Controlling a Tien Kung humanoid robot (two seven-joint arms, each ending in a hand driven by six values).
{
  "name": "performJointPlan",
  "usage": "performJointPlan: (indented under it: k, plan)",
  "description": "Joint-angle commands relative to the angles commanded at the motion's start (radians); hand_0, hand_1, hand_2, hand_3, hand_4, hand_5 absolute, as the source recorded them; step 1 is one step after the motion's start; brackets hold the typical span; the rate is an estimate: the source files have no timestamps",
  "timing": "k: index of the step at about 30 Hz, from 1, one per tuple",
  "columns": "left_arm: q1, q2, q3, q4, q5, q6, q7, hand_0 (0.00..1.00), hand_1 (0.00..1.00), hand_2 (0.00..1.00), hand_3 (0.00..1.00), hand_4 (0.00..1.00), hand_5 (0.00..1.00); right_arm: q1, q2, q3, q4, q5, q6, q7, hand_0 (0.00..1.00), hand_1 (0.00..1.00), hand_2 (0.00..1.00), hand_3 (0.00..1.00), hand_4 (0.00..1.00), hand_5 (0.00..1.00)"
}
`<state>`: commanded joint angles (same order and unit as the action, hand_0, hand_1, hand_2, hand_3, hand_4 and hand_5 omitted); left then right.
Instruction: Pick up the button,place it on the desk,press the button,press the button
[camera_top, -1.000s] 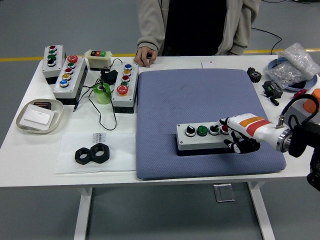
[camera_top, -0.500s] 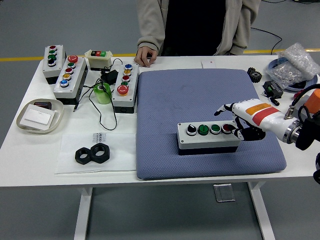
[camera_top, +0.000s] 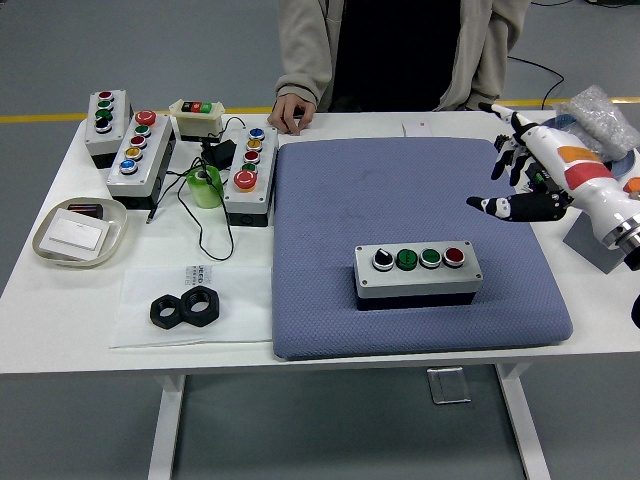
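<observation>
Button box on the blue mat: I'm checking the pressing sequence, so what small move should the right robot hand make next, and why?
Probably keep drawing the right robot hand back to the right, away from the button box. The hand hovers open above the blue mat, clear of the box, whose four buttons face up untouched, now that the pressing is over.

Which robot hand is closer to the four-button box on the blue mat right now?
Right. The right robot hand hangs open above the mat's far right corner, up and right of the four-button box, not touching it. The left arm is out of view.

Five button boxes (camera_top: 417, 272), two black nuts (camera_top: 185, 307), one tray (camera_top: 45, 246).
</observation>
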<state>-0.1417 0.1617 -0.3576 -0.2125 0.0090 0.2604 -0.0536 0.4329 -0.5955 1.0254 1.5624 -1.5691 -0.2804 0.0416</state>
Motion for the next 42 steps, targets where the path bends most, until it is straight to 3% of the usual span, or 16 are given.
performJointPlan:
  k: [5, 7, 8, 13, 14, 27, 42]
  plan:
    - [-0.003, 0.0, 0.002, 0.0, -0.003, 0.0, 0.0, 0.742, 0.827, 0.849, 0.818, 0.62, 0.998, -0.026, 0.019, 0.054, -0.063, 0.215, -0.016, 0.057, 0.947, 0.875, 0.953, 0.958, 0.705, 0.274]
    - [-0.003, 0.0, 0.002, 0.0, -0.003, 0.0, 0.0, 0.742, 0.827, 0.849, 0.818, 0.62, 0.998, -0.031, 0.023, 0.065, -0.085, 0.292, -0.014, 0.058, 0.947, 0.875, 0.953, 0.958, 0.705, 0.274]
    - [-0.004, 0.0, 0.001, 0.0, -0.002, 0.0, 0.0, 0.741, 0.827, 0.849, 0.819, 0.62, 0.998, -0.036, 0.025, 0.077, -0.106, 0.331, -0.007, 0.053, 0.939, 0.864, 0.905, 0.895, 0.644, 0.357]
    - [-0.005, -0.001, 0.0, 0.0, -0.003, 0.0, 0.001, 0.741, 0.827, 0.849, 0.819, 0.62, 0.998, -0.057, 0.034, 0.105, -0.169, 0.544, 0.011, 0.034, 0.939, 0.864, 0.905, 0.895, 0.644, 0.357]
    - [-0.005, -0.001, -0.001, 0.0, -0.001, 0.0, 0.001, 0.742, 0.828, 0.849, 0.819, 0.62, 0.998, -0.061, 0.037, 0.107, -0.181, 0.59, 0.012, 0.026, 0.93, 0.853, 0.887, 0.859, 0.623, 0.397]
    - [-0.004, -0.004, -0.005, 0.001, 0.005, -0.001, 0.004, 0.75, 0.827, 0.85, 0.82, 0.621, 0.998, -0.093, 0.051, 0.119, -0.228, 1.125, 0.026, -0.002, 0.927, 0.842, 0.869, 0.847, 0.619, 0.405]
    - [-0.004, -0.004, -0.002, 0.001, -0.002, 0.0, 0.002, 0.747, 0.828, 0.849, 0.819, 0.619, 0.998, -0.093, 0.052, 0.117, -0.234, 1.143, 0.031, -0.021, 0.923, 0.835, 0.859, 0.843, 0.613, 0.414]
